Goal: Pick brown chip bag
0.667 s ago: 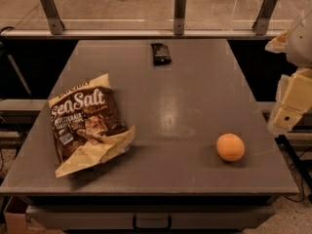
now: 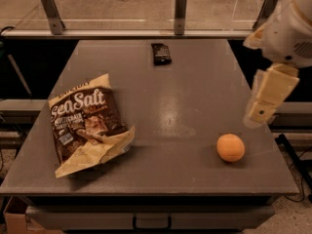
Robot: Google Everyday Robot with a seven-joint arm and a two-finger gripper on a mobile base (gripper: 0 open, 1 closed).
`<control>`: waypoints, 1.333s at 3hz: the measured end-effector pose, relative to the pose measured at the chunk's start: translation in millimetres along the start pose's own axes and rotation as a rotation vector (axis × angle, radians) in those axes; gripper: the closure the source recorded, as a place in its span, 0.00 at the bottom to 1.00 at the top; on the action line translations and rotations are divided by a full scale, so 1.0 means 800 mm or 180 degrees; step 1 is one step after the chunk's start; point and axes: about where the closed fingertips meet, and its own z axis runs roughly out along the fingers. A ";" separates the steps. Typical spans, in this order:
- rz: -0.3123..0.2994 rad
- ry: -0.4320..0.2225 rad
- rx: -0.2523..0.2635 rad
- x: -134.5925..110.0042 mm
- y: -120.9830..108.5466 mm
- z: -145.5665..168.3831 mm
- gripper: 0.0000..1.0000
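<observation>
The brown chip bag [image 2: 87, 123] lies flat on the left side of the grey table [image 2: 190, 106]. It is dark brown and glossy with cream-yellow ends and white "Sea Salt" lettering. Its lower end is crumpled. My gripper [image 2: 265, 97], cream-coloured, hangs over the table's right edge. It is far to the right of the bag and touches nothing. It is just above and to the right of an orange ball [image 2: 230, 147].
A small dark wrapped bar [image 2: 160, 53] lies near the table's far edge. A rail with metal posts [image 2: 181, 11] runs behind the table. A drawer handle [image 2: 151, 222] sits below the front edge.
My gripper has moved left, from beside the table to over its right edge. The bag, ball and bar have not moved.
</observation>
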 end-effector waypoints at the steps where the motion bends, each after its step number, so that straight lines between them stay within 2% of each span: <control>1: -0.0255 -0.0369 -0.0069 -0.086 -0.003 0.027 0.00; 2: -0.0475 -0.0759 -0.0217 -0.177 0.001 0.060 0.00; 3: -0.0616 -0.1130 -0.0330 -0.262 0.014 0.088 0.00; 4: -0.0616 -0.1130 -0.0330 -0.262 0.014 0.088 0.00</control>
